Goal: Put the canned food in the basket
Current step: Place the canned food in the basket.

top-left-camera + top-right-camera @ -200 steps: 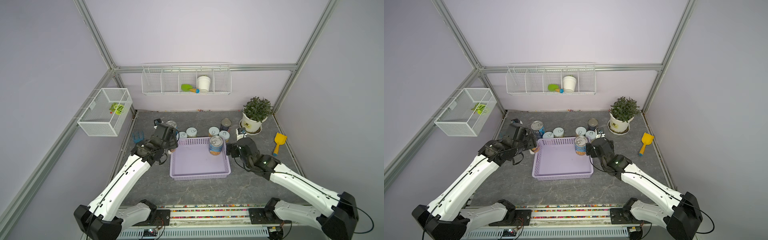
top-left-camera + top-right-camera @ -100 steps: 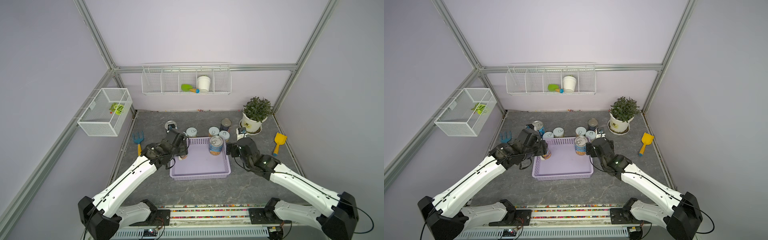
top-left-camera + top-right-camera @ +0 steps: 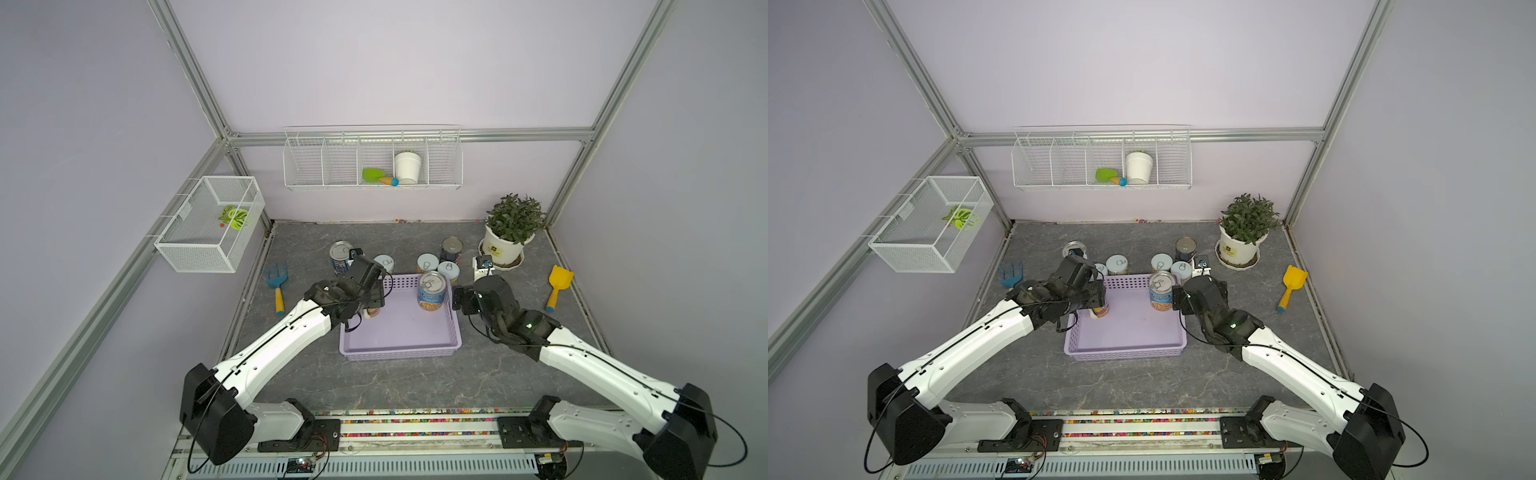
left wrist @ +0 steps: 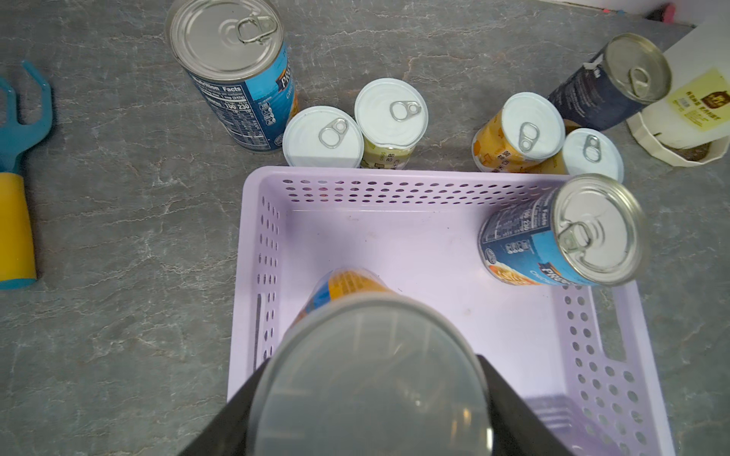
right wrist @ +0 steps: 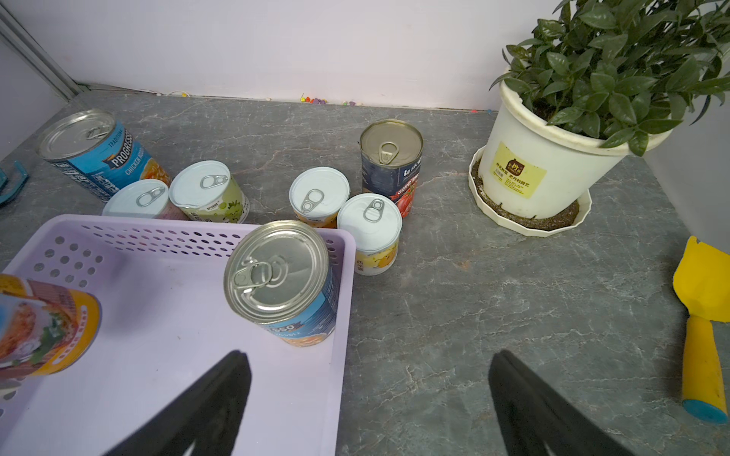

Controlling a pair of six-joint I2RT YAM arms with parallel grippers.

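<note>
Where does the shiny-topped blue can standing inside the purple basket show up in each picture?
Top view: blue can stands in the lilac basket, far right corner.
Top view: same corner.
Left wrist: that corner, beyond the held can.
Right wrist: that corner, beside a white-topped can outside the wall.
Shared landmark: the basket's perforated far wall.

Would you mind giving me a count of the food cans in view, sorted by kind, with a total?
Short white-lidded cans: 4
Tall silver-lidded cans with light blue labels: 2
Dark navy can with a tomato label: 1
Orange-labelled grey-lidded can: 1
Total: 8
</note>
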